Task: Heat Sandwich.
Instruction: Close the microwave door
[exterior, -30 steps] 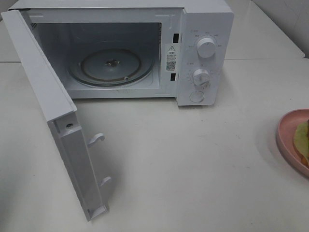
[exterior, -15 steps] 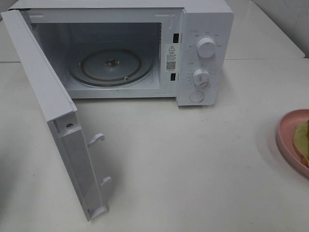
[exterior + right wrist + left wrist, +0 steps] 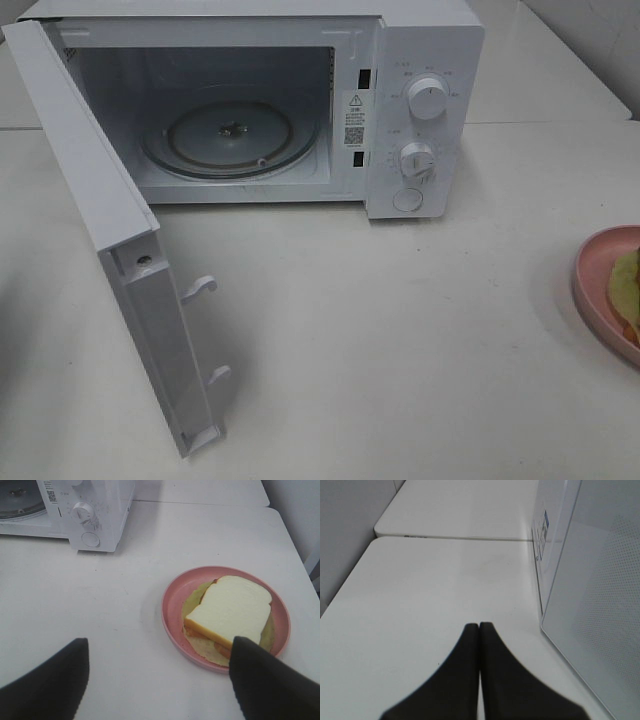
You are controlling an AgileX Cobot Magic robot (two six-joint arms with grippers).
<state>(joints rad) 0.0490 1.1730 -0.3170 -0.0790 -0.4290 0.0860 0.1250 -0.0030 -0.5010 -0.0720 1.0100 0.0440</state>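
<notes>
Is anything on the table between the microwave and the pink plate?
No. The right wrist view shows only bare white table between the microwave and the pink plate.

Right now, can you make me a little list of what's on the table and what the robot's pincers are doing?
microwave: door wide open, glass plate inside bare
sandwich: on the pink plate, out on the table
left pincer: shut, holding nothing, beside the door
right pincer: open, above the table near the pink plate
</notes>
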